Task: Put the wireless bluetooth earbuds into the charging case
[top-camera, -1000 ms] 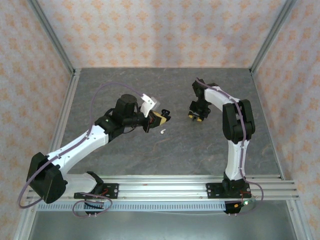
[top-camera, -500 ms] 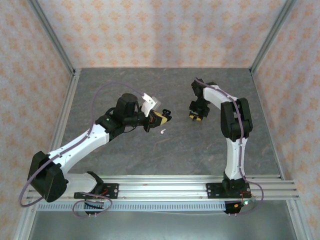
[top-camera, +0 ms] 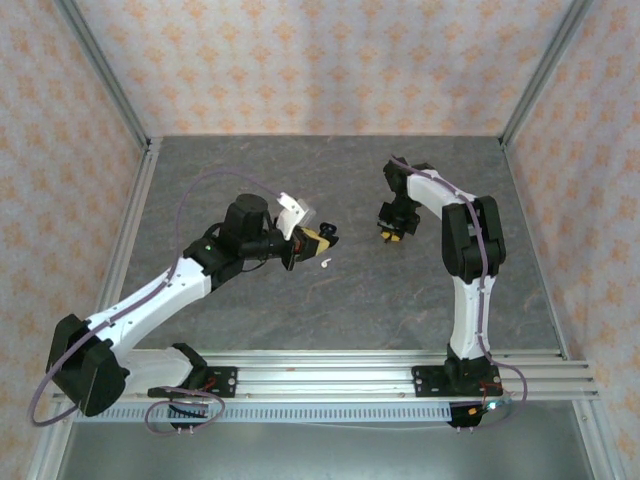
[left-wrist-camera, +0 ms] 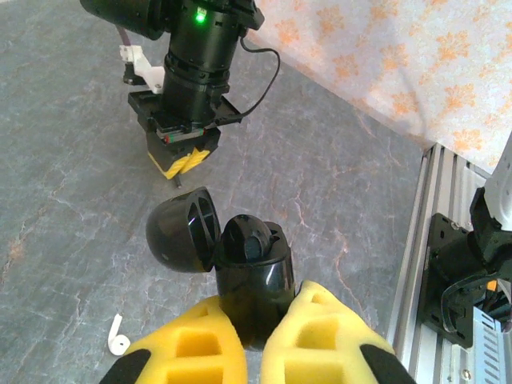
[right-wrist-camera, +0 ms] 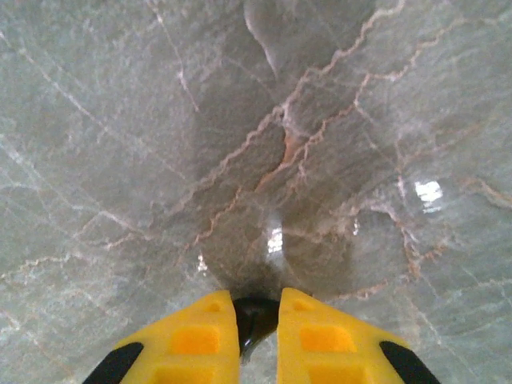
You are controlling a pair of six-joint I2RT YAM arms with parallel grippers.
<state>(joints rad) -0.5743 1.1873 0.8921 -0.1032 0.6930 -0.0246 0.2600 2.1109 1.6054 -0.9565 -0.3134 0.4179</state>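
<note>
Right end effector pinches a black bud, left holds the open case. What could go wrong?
The black earbud sits at the tips of the right end effector; it could slip on lifting. The left end effector grips the black case only by its base; pressing a bud in may tilt it. The white earbud lies loose nearby and could be knocked.

Two white-shelled robot arms with black joints, thin purple cables, yellow foam-padded fingers; green indicator light upper centre.
</note>
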